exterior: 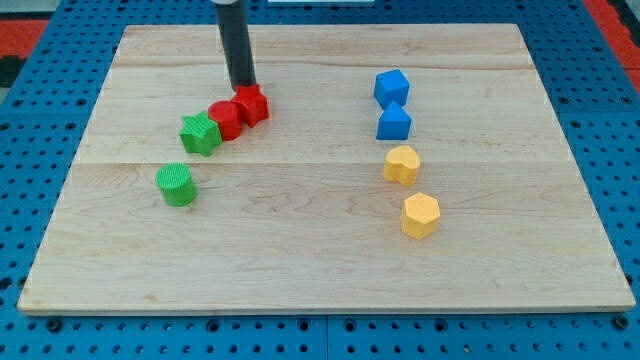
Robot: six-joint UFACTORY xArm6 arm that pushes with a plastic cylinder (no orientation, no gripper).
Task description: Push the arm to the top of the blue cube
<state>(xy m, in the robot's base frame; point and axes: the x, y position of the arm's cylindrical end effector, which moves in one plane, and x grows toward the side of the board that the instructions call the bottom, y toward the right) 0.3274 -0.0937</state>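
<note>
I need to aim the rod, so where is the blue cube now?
The blue cube sits in the view's upper right, just above the other blue block, far right of my tip.

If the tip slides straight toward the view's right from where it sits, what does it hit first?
My tip sits just left of the red block's top edge, so it probably clips that first. If it passes behind, the upper blue cube is next; depth is unclear.

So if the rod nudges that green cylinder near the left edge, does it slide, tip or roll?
The green cylinder stands on its flat end, so it would probably slide rather than roll. It looks squat, so tipping seems unlikely. The wooden board looks smooth, so it may glide easily. My tip is by the red blocks, well away.
</note>
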